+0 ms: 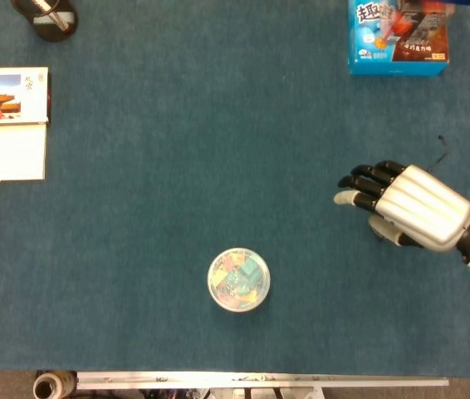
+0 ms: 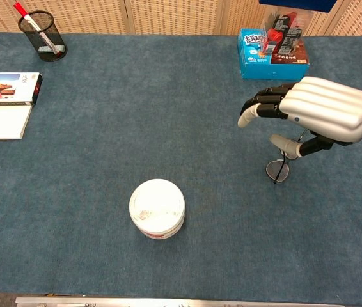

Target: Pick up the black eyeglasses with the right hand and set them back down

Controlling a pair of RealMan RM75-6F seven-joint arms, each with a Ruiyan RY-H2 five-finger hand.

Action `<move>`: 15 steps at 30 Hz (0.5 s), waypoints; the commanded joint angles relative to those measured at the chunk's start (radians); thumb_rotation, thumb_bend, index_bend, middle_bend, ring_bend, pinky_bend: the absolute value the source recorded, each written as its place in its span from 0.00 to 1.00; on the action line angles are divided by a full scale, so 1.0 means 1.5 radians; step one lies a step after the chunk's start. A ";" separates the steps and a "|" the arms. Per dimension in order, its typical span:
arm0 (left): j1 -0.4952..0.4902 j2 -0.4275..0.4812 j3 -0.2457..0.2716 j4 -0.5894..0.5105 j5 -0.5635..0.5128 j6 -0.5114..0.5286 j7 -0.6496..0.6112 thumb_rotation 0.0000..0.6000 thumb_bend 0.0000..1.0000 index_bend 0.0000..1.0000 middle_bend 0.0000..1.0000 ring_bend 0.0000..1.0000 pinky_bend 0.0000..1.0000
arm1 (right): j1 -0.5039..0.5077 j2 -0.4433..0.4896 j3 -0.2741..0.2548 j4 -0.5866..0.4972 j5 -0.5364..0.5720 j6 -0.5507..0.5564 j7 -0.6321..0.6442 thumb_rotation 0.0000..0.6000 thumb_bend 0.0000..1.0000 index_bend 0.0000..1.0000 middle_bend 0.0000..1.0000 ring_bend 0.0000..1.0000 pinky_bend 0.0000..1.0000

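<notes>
Reach step: right hand (image 2: 318, 115), fingers spread, empty, hovers over thin black wire-frame eyeglasses (image 2: 278, 170) on carpet; next lower & pinch frame.

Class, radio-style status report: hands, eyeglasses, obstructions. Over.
Right hand over the black eyeglasses, fingers spread, not gripping. Eyeglasses flat on the table, partly hidden. Left hand not in view. Nothing in the way.

blue carpet table (image 2: 104, 128), white tub (image 2: 157, 208), black eyeglasses (image 2: 278, 170)

Blue-carpeted table (image 2: 91, 128) with glasses (image 2: 277, 170), tub (image 2: 157, 208), booklet (image 2: 3, 103), pen cup (image 2: 43, 35), snack box (image 2: 272, 53).
</notes>
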 commanded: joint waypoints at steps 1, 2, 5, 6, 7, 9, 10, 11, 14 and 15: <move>0.000 -0.001 0.000 0.000 -0.001 0.000 0.001 1.00 0.51 0.31 0.43 0.36 0.56 | 0.000 -0.004 -0.006 0.006 0.003 -0.006 -0.004 1.00 0.48 0.29 0.25 0.20 0.33; 0.000 -0.001 0.000 -0.001 -0.001 -0.001 0.001 1.00 0.51 0.31 0.43 0.36 0.56 | 0.000 -0.006 -0.007 0.009 0.003 -0.008 -0.005 1.00 0.48 0.29 0.25 0.20 0.33; 0.000 -0.001 0.000 -0.001 -0.002 -0.002 0.001 1.00 0.51 0.31 0.43 0.36 0.56 | 0.000 -0.014 -0.008 0.018 0.007 -0.012 -0.009 1.00 0.48 0.29 0.25 0.20 0.33; 0.001 -0.002 0.000 0.000 -0.003 -0.001 0.001 1.00 0.51 0.31 0.43 0.36 0.56 | 0.000 -0.016 -0.008 0.021 0.009 -0.013 -0.009 1.00 0.48 0.29 0.25 0.20 0.33; 0.001 -0.002 0.000 0.000 -0.004 -0.002 0.000 1.00 0.51 0.31 0.43 0.36 0.56 | 0.000 -0.018 -0.008 0.023 0.010 -0.014 -0.010 1.00 0.48 0.29 0.25 0.20 0.33; 0.001 -0.002 0.000 0.000 -0.004 -0.002 -0.001 1.00 0.51 0.31 0.43 0.36 0.56 | 0.000 -0.022 -0.008 0.029 0.014 -0.016 -0.012 1.00 0.48 0.29 0.25 0.20 0.33; 0.001 -0.002 0.000 0.001 -0.004 -0.002 -0.001 1.00 0.51 0.31 0.43 0.36 0.56 | 0.000 -0.023 -0.008 0.031 0.016 -0.017 -0.013 1.00 0.48 0.29 0.25 0.20 0.33; 0.001 -0.002 0.000 0.001 -0.004 -0.002 -0.002 1.00 0.51 0.31 0.43 0.36 0.56 | 0.000 -0.024 -0.008 0.033 0.018 -0.018 -0.013 1.00 0.48 0.29 0.25 0.20 0.33; 0.001 -0.003 0.000 0.003 -0.005 -0.004 -0.003 1.00 0.51 0.31 0.43 0.36 0.56 | -0.001 -0.028 -0.009 0.041 0.025 -0.021 -0.015 1.00 0.48 0.29 0.25 0.20 0.33; 0.001 -0.004 0.000 0.003 -0.005 -0.004 -0.004 1.00 0.51 0.31 0.43 0.36 0.56 | -0.002 -0.029 -0.009 0.043 0.027 -0.022 -0.016 1.00 0.48 0.29 0.25 0.20 0.33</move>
